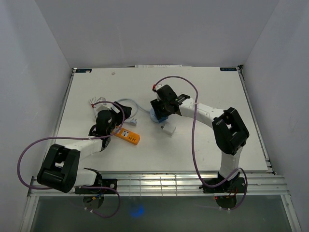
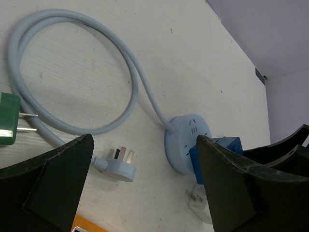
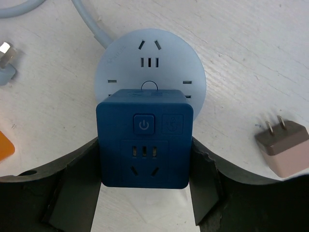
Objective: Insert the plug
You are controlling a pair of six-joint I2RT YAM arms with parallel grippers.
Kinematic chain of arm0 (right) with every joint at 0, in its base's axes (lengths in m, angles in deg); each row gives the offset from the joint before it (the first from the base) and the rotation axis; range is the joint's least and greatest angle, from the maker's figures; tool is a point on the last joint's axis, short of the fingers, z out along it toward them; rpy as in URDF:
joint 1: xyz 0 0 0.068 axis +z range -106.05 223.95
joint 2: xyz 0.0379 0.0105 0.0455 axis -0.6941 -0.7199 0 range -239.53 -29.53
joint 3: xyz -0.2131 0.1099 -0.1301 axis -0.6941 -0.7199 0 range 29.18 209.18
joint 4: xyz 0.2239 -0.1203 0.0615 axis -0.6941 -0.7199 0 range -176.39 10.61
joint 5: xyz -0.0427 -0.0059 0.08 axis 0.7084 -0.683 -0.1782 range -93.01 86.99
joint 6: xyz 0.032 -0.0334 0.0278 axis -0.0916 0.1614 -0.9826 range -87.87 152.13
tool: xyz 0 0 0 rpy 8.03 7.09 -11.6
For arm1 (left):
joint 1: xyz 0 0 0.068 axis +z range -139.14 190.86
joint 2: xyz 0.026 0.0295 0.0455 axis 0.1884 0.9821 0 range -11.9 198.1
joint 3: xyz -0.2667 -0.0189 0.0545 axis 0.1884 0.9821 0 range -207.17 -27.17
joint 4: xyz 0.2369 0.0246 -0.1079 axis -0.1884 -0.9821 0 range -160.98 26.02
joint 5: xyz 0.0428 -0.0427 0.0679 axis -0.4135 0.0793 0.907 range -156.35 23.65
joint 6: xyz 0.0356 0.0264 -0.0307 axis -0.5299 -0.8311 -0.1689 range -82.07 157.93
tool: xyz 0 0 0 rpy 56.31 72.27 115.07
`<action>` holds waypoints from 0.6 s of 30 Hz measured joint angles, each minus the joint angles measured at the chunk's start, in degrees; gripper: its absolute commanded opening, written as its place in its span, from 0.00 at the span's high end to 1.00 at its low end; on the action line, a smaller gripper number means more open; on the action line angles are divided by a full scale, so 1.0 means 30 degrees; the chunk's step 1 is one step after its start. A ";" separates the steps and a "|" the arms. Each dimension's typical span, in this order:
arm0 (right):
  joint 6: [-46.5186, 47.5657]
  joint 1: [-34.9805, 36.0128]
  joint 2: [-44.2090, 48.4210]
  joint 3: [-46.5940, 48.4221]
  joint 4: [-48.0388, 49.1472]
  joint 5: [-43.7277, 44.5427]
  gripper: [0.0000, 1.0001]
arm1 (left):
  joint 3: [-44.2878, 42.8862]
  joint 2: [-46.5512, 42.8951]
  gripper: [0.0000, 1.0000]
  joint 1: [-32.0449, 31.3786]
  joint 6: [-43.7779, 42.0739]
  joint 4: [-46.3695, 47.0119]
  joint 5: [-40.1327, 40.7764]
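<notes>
My right gripper (image 3: 144,187) is shut on a dark blue cube plug adapter (image 3: 145,137), one finger pad on each side. The cube sits over the near edge of a round light-blue socket hub (image 3: 149,58). I cannot tell if its prongs are in the slots. In the top view the right gripper (image 1: 162,114) is over the hub (image 1: 155,117) at table centre. In the left wrist view the cube (image 2: 217,145) overlaps the hub (image 2: 186,137). My left gripper (image 2: 145,193) is open and empty, low over the table, left of the hub.
The hub's pale cable (image 2: 96,63) loops to its three-pin plug (image 2: 118,166). A green plug (image 2: 8,119) lies at the left. A white adapter (image 1: 168,129) lies on its side beside the hub. An orange power strip (image 1: 128,136) lies by the left gripper (image 1: 115,126).
</notes>
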 measured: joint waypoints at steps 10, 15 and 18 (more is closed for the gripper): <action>0.0015 0.0007 0.0780 -0.0838 -0.0495 0.1195 0.85 | -0.0299 0.0036 0.02 0.0000 -0.0488 -0.0299 -0.0015; 0.0051 -0.0051 0.1916 -0.2127 -0.0685 0.1734 0.49 | -0.0925 0.0160 0.02 0.0000 -0.0874 -0.1100 0.0138; 0.0087 -0.0168 0.2608 -0.2812 -0.0903 0.1800 0.42 | -0.1523 0.0357 0.02 0.0000 -0.1180 -0.1916 0.0517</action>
